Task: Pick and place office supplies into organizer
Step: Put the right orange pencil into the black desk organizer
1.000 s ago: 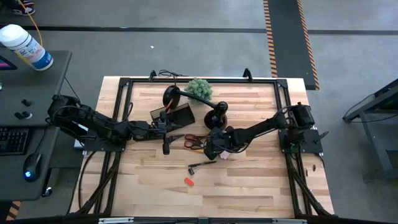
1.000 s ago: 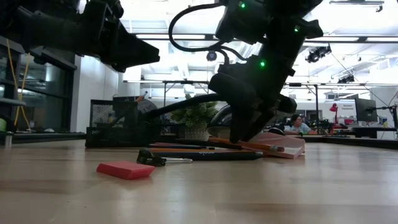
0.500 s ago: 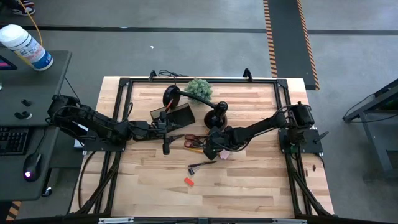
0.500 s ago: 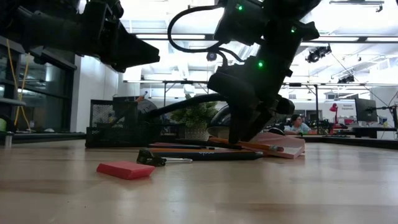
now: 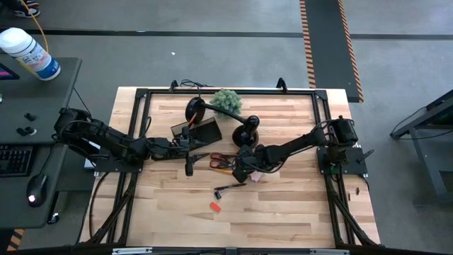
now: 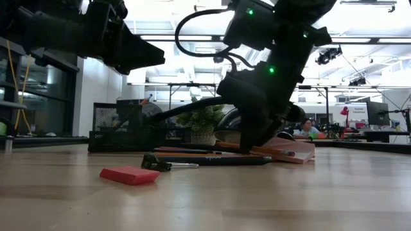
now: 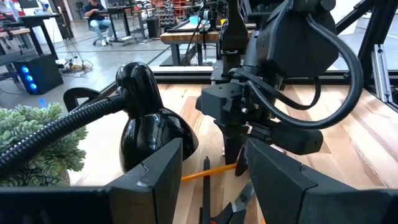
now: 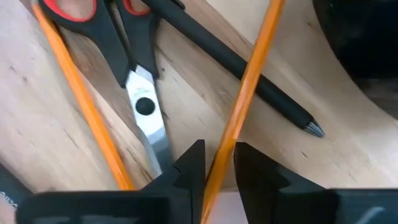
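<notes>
My right gripper (image 8: 217, 165) is down on the table among the supplies (image 5: 241, 172), closing on an orange pencil (image 8: 249, 74). Beside it lie orange-handled scissors (image 8: 134, 81), a black pen (image 8: 249, 81) and a second orange pencil (image 8: 81, 99). The pink sticky-note pad (image 6: 297, 149) lies under the first pencil's eraser end. The thin black tool (image 5: 230, 188) and the red eraser (image 5: 214, 206) lie nearer the table's front edge. The dark organizer (image 5: 199, 131) stands on the table behind them. My left gripper (image 5: 190, 154) hovers open beside the organizer. My right gripper is closing on the orange pencil's shaft (image 8: 219, 152) with its two fingers (image 8: 189, 168), which come from above, slanting down, and lie across it. The pencil sits low and slightly tilted (image 6: 270, 151), one end over the pink pad. It is not yet lifted.
The black lamp's round base (image 5: 248, 131) and its head (image 5: 195, 110) stand right behind the supplies, joined by a bent neck. The green fuzzy plant (image 5: 228, 101) stands at the far edge. Bare wood (image 5: 283, 212) lies toward the near edge.
In the low view my right gripper has shifted slightly sideways while staying down at the pencil. The pencil and the other supplies lie where they were. My left arm has kept still.
</notes>
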Tool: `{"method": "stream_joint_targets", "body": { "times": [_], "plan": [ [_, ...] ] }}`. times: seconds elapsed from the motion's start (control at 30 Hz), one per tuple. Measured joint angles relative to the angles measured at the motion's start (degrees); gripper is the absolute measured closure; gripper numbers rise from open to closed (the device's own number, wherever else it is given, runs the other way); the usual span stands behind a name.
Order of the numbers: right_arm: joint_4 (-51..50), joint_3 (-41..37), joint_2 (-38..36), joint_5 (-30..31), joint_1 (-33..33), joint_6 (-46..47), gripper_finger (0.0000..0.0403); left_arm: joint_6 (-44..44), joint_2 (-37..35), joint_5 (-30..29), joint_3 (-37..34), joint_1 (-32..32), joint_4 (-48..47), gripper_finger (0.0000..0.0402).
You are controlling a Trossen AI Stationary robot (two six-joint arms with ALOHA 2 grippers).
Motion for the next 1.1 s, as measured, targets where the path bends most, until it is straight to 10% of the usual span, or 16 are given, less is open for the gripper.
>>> {"method": "stream_joint_targets", "body": {
  "times": [0.3, 1.1],
  "plan": [
    [4.4, -2.3, 0.0, 0.6, 0.0, -2.2, 0.0387, 0.0, 0.0, 0.0, 0.0, 0.0, 0.0, 0.0234],
    [-1.8, -2.3, -11.1, 11.1, 3.8, -8.6, 0.0388, 0.0, 0.0, 0.0, 0.0, 0.0, 0.2, 0.0234]
  ]
}}
